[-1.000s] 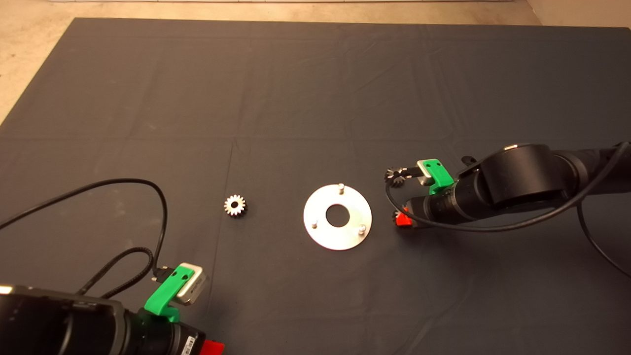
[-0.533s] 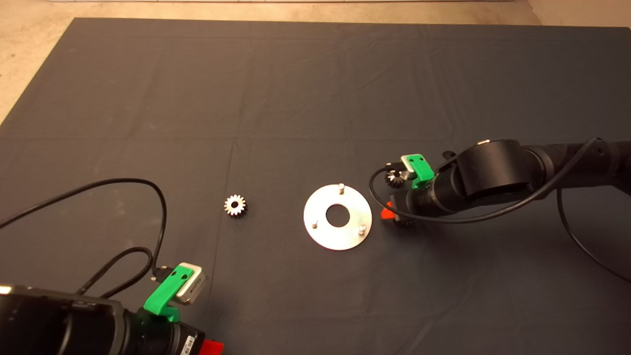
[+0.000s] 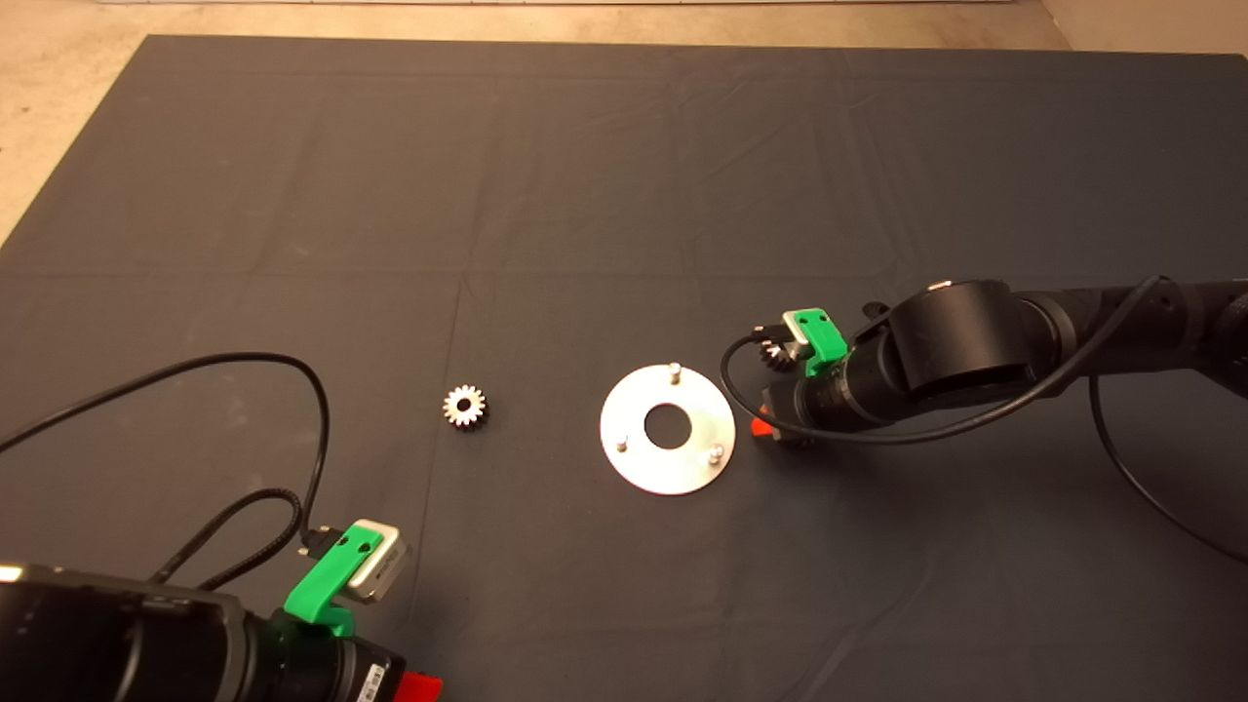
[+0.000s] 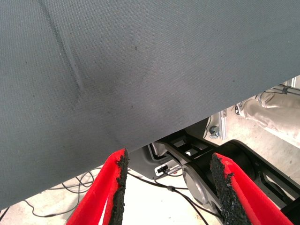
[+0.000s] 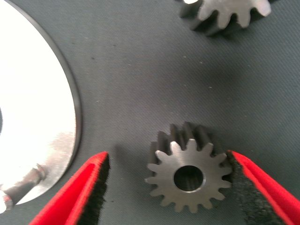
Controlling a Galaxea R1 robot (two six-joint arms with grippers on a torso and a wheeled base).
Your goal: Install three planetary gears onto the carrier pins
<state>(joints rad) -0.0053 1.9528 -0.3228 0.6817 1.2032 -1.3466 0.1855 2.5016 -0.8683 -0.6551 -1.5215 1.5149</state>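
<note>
Lying flat: three planetary gears (image 3: 465, 406); standing upright: three carrier pins (image 3: 673, 370).

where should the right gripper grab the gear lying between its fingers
Grip the gear across its toothed rim, coming straight down from above. It lies flat on the mat with its bore facing up, and the right gripper is open with a finger on either side, one pad near the teeth.

One gear (image 3: 465, 406) left of the disc (image 3: 668, 466), two gears (image 5: 189, 177) right, on the mat (image 3: 585, 175).
</note>
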